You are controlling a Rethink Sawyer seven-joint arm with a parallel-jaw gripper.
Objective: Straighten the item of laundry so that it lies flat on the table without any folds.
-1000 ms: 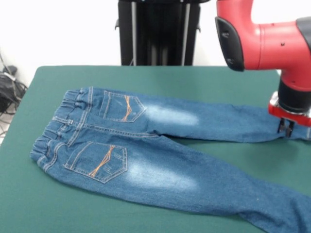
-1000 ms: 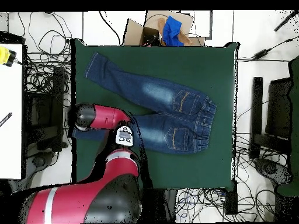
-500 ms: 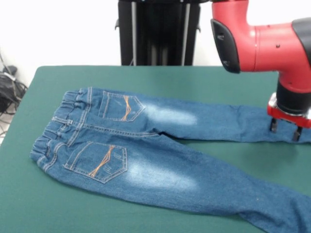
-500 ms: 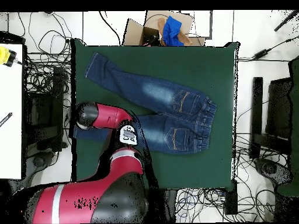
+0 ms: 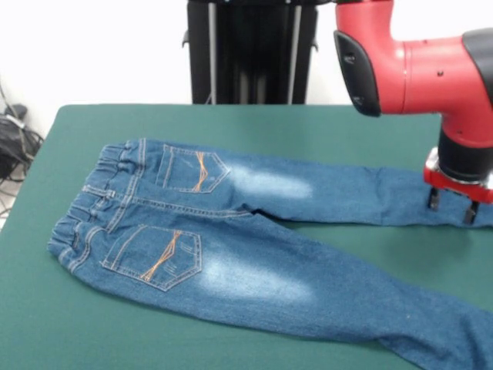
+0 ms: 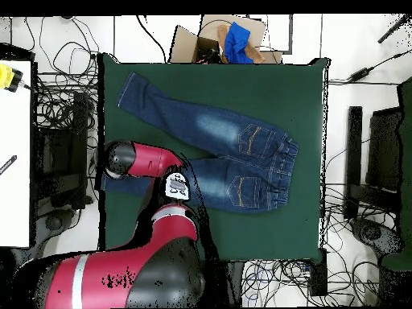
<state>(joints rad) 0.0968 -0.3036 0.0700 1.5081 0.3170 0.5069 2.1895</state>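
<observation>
Since a second ago the gripper (image 5: 450,208) has let go – fingers now spread, empty, over the far leg's cuff. Jeans (image 5: 231,231) lie spread mid-table (image 5: 323,127), legs apart. Risk: a fingertip dragging soft denim on retreat, rucking it – felt grips.
</observation>
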